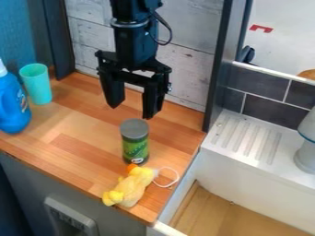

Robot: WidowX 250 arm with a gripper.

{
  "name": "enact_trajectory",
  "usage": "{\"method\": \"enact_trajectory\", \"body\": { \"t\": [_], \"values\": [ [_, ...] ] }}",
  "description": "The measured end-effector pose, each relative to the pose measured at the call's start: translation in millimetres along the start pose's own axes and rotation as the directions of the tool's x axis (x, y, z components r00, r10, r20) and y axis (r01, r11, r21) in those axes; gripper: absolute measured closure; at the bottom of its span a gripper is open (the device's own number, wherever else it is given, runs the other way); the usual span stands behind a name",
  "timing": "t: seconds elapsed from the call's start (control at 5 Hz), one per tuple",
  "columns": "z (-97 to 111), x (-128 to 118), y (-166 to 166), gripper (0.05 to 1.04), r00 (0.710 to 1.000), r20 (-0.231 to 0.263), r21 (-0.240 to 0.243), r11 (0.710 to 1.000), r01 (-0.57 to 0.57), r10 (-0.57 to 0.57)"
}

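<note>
We saw the black gripper [133, 111] hanging above the wooden counter [73, 143], its two fingers pointing down and set wide apart, with nothing held between them. The nearest thing to it was the green can with a grey lid [135, 144], which stood upright on the counter, long axis vertical, just below the fingertips as we looked at it and a little nearer to us. From our slant we could not tell how high the tips hung over the lid, nor exactly how well the gap lined up with it. A yellow plush toy [132, 185] lay by the can's foot, on our side; its orange part overlapped the can's lower edge, so we could not say whether the two touched. The toy's white loop [171, 178] trailed off to the right, towards the sink [237, 168]. On the far left, the blue bottle [12, 108] was cut off by the edge, beside a teal cup [38, 85], and at the right edge a pale object [306, 150] was too cropped for us to name.
</note>
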State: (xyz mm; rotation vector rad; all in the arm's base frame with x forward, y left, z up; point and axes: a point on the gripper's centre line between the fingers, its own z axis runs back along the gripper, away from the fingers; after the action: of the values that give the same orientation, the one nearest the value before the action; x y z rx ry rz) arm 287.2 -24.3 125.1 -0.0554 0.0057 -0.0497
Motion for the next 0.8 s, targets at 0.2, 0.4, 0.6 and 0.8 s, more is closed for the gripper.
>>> {"method": "enact_trajectory", "body": {
  "t": [0.2, 0.4, 0.6, 0.8],
  "values": [
    [-7, -2, 1, 0.081, 1.000, -0.024, 0.000, 1.000, -0.004, 0.004],
    [-8, 2, -5, 0.081, 1.000, -0.004, 0.002, 1.000, 0.002, -0.002],
    [-7, 12, -26, 0.081, 0.999, 0.020, 0.026, 0.999, 0.048, -0.048],
    [-32, 18, -46, 0.081, 0.999, -0.029, 0.057, 0.998, 0.040, -0.038]
  ]
}}
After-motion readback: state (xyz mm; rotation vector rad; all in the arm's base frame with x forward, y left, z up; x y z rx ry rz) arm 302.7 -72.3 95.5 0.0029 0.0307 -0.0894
